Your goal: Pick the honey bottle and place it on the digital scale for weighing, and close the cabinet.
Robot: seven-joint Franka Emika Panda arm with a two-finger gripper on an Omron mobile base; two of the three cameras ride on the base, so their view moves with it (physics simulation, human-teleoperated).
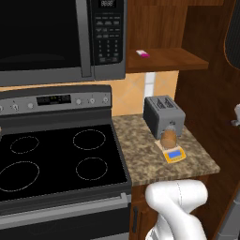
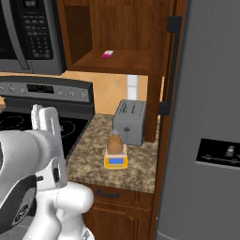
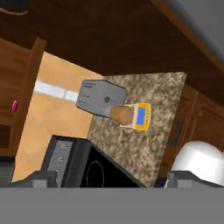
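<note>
Hiding scale [image 1: 175, 154] plate, seemingly: bottle [image 1: 168, 138].

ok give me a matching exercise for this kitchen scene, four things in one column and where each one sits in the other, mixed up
Things:
1. small amber-brown honey bottle
2. flat yellow-orange digital scale
3. grey two-slot toaster
4. small pink-and-white item

Places:
A. on the open wooden cabinet shelf
B. on the speckled counter, directly behind the scale
C. standing on the scale
D. on the counter in front of the toaster

Pairs: 1-C, 2-D, 3-B, 4-A
</note>
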